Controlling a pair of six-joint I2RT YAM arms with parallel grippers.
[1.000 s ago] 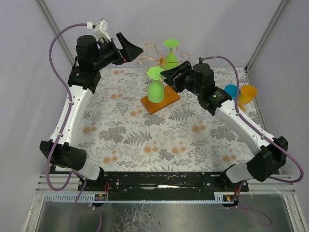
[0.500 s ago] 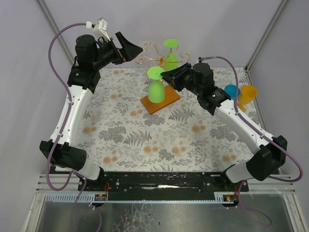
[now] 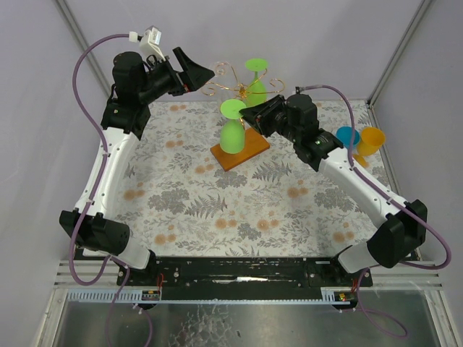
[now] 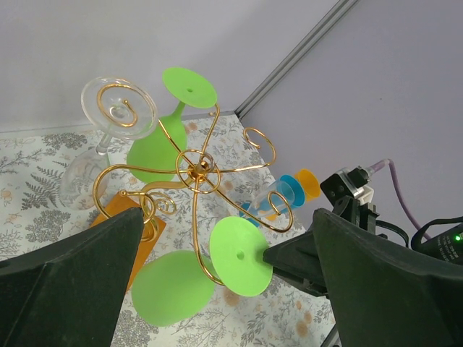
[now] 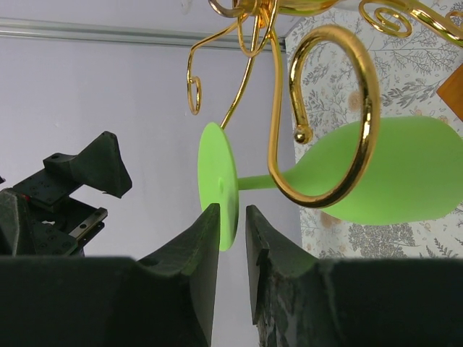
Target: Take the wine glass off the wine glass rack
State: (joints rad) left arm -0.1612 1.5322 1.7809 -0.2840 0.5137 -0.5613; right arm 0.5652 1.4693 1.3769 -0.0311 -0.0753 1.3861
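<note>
The gold wire wine glass rack [image 3: 239,88] stands on its orange base [image 3: 242,150] at the back middle. A green wine glass [image 3: 231,136] hangs upside down from its near arm, with the round foot [image 3: 233,108] on top. My right gripper [image 3: 247,113] reaches in from the right. In the right wrist view its jaws [image 5: 231,210] are drawn narrow on the edge of that foot [image 5: 217,181], and the bowl [image 5: 394,173] hangs behind a gold hook. My left gripper [image 3: 206,72] hovers wide open to the left of the rack, holding nothing [image 4: 228,215].
A second green glass [image 4: 155,148] and a clear glass [image 4: 116,108] hang on other rack arms. A blue cup [image 3: 347,136] and an orange cup [image 3: 371,139] stand at the right wall. Curled gold hooks [image 5: 325,108] surround the gripped glass.
My right gripper's jaws have narrowed onto the foot of the near green glass, and the arm has edged slightly left. The left arm has not moved.
</note>
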